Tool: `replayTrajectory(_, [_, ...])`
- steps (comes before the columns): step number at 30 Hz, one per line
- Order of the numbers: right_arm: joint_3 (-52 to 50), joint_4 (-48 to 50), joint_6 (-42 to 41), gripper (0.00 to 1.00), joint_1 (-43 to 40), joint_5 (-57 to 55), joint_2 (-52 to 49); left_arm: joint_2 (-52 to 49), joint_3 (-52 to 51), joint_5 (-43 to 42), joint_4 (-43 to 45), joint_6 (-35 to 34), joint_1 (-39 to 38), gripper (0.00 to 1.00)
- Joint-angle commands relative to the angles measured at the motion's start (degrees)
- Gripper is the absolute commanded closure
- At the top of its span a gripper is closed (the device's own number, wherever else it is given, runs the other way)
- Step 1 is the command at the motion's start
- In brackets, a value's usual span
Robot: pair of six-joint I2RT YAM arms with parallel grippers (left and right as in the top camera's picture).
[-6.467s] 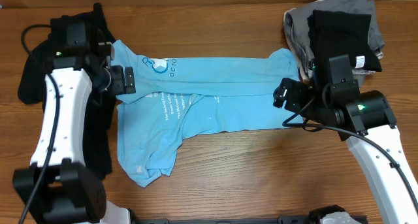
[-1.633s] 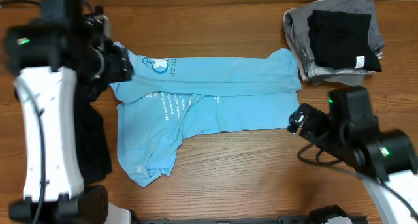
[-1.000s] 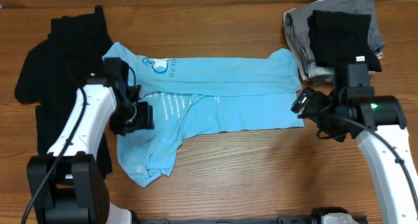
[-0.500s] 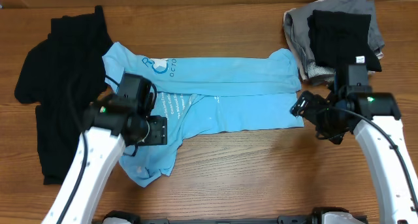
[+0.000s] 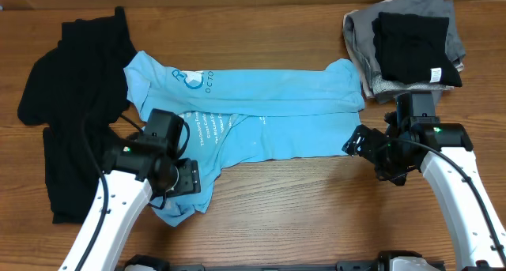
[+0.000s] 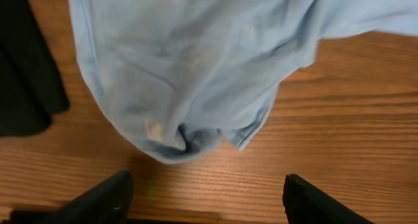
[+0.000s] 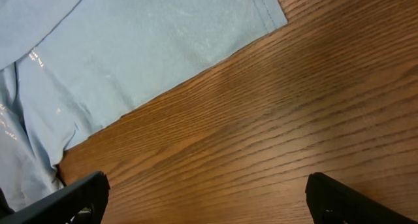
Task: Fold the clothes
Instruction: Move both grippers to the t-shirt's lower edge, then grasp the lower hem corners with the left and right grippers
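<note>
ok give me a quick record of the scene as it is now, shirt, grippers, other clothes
blue shirt: laid across the table, partly folded over itself, near-left end bunched
left gripper: open, empty, just short of that bunched end
right gripper: open, empty, over bare wood by the shirt's near-right corner
black garment: unfolded, left of the shirt, touching it
folded pile: far right, gray piece with a black folded piece on top
</note>
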State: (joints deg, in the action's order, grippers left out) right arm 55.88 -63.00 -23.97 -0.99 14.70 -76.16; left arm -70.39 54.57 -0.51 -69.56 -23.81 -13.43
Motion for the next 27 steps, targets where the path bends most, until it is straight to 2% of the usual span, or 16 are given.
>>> replayTrajectory(1, [-0.17, 0.22, 1.51, 0.00, 0.17, 0.42, 1.27, 0.46, -4.00, -1.53, 0.96, -3.37, -0.11, 0.25])
replayTrajectory(8, [-0.17, 0.94, 1.77, 0.00, 0.17, 0.37, 1.25, 1.18, -9.75, -3.96, 4.61, -7.19, -4.48, 0.27])
replayTrajectory(12, [-0.17, 1.84, 1.95, 0.00, 0.17, -0.04, 1.25, 1.51, -12.17, -2.43, 6.36, -14.45, -11.98, 0.25])
replayTrajectory(16, [-0.17, 1.90, 1.95, 0.00, 0.17, -0.79, 1.25, 1.51, -14.95, 1.09, 7.76, -21.64, -16.35, 0.22])
replayTrajectory(18, [-0.17, 1.92, 1.95, 0.00, 0.17, -1.18, 1.25, 1.51, -16.50, 1.60, 8.90, -23.26, -16.48, 0.19])
replayTrajectory(27, [-0.17, 2.54, 1.97, 0.00, 0.17, -1.77, 1.25, 1.27, -19.10, 5.29, 15.26, -26.27, -16.31, 0.17])
